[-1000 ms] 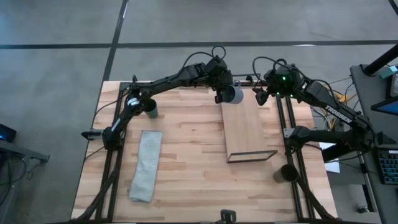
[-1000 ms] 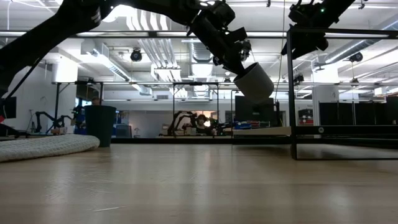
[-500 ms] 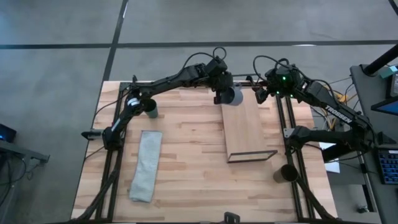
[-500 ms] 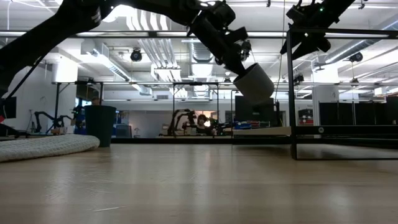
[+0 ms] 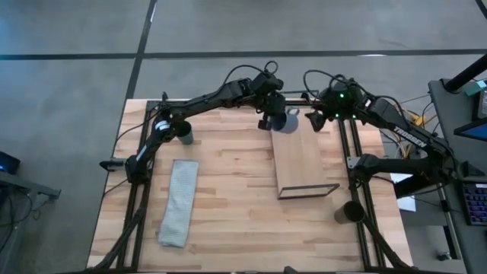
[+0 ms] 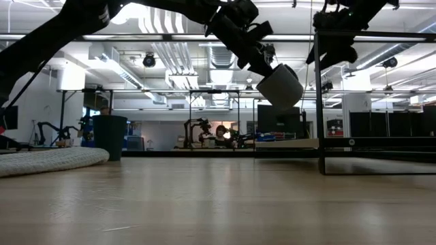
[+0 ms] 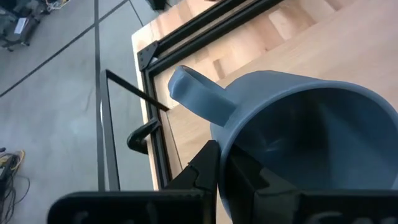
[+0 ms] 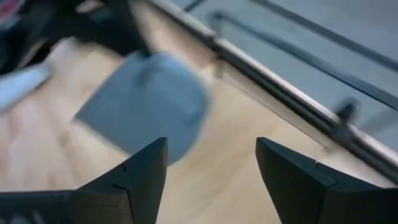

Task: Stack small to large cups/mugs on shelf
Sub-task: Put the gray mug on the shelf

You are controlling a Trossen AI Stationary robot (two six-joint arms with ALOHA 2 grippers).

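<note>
The blue-grey mug [image 5: 288, 121] hangs tilted in the air over the far end of the shelf [image 5: 301, 160], a light-wood board with a black wire frame. My left gripper [image 5: 272, 119] is shut on it. In the low view the mug [image 6: 280, 85] points its base down and away from the left gripper [image 6: 257, 60]. My right gripper [image 5: 315, 119] is open just to the mug's right and apart from it; its wrist view shows the mug [image 8: 147, 107] ahead of the right gripper [image 8: 211, 180]. The dark green cup [image 5: 185, 134] stands far left. The dark brown-black cup [image 5: 352, 211] stands near right. My left gripper pinches the mug's wall at the rim [image 7: 221, 153], next to the handle [image 7: 191, 93], with one finger [image 7: 249, 183] inside the cup and the other outside. The fingers slant down from the table's left. The mug is lifted clear and tilted, its mouth toward the gripper.
A long grey folded cloth [image 5: 179, 202] lies on the table's left half, near side. Black frame rails run along both table sides [image 5: 358, 171]. Bare planks lie between the cloth and the shelf.
The left gripper has lifted the mug slightly and tipped it a little further, staying over the shelf's far end. The right gripper has moved a short way toward the mug.
</note>
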